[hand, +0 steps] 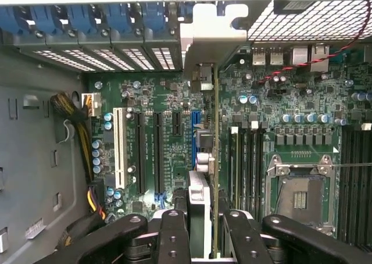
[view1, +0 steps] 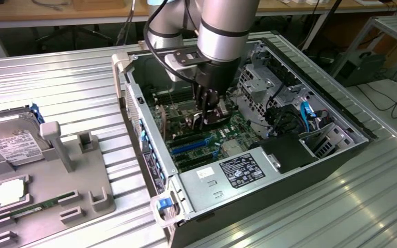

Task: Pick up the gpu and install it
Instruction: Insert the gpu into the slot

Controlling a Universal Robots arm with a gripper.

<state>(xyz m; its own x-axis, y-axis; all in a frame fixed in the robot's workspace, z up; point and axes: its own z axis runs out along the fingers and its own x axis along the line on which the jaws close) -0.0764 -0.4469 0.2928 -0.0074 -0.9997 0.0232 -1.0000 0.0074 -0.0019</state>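
Inside the open computer case (view1: 138, 116), your gripper (view1: 210, 118) held the gpu (hand: 202, 188) clamped between its 2 fingers (hand: 174, 235). You had it standing on edge over the motherboard (hand: 290, 101), beside the blue expansion slot (hand: 195, 130).

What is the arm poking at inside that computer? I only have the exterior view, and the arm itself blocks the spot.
Observer: The wrist view shows the pincer clamped on the gpu, which stands on edge above the green board.
Operator: Where does its metal end point?
Observer: Its silver bracket lies at the slotted back wall of the case.
Operator: Anything beside it?
Observer: A bare processor socket, on the side away from the white slot.
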